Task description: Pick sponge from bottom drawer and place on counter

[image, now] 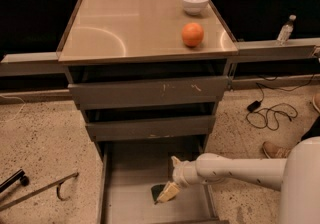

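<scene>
Green, likely soft and light, the sponge point(156, 191) lay in the bottom drawer point(129, 178). The gripper point(171, 178) hung over it, fingers point(167, 193) spread; its edges suited pinching.

Pincer point(168, 188) inside bottom drawer point(125, 200) hides part of sponge point(156, 192); drawer's front edge cropped.

White arm point(240, 170): smooth tubular shell, rounded joint housings, fatter white link behind. Cream-tan gripper point(170, 180) sits below counter point(135, 28) front edge, toward right corner.
</scene>
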`<state>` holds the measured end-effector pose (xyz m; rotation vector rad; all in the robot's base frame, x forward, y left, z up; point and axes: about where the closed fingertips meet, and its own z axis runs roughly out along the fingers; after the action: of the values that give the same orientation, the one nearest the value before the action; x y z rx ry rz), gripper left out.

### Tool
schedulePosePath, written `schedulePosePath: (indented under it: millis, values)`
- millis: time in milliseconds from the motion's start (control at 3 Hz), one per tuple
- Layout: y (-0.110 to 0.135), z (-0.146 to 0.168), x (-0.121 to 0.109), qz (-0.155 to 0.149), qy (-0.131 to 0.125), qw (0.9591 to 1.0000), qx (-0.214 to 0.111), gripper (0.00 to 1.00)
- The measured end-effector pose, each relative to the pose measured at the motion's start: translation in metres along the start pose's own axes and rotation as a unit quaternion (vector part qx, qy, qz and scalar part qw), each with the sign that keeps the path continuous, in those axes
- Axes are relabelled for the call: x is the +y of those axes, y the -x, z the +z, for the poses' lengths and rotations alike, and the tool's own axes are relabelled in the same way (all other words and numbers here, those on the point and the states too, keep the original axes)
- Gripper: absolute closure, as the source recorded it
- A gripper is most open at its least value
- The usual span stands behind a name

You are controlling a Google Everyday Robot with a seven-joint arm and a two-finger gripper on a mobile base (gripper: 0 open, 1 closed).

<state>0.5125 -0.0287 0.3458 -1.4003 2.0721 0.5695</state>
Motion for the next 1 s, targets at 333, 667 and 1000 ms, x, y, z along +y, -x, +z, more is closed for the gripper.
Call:
schedulePosePath:
  millis: [333, 667, 1000]
  values:
    - [-0.003, 0.032, -0.008, -0.012, 0.004, 0.9999, -0.01, 0.0]
    - [-0.021, 0.059, -0.006, -0.01, 0.022, 0.9997, -0.001, 0.0]
    - [-0.046, 0.079, 0.004, -0.009, 0.046, 0.9985, 0.027, 0.0]
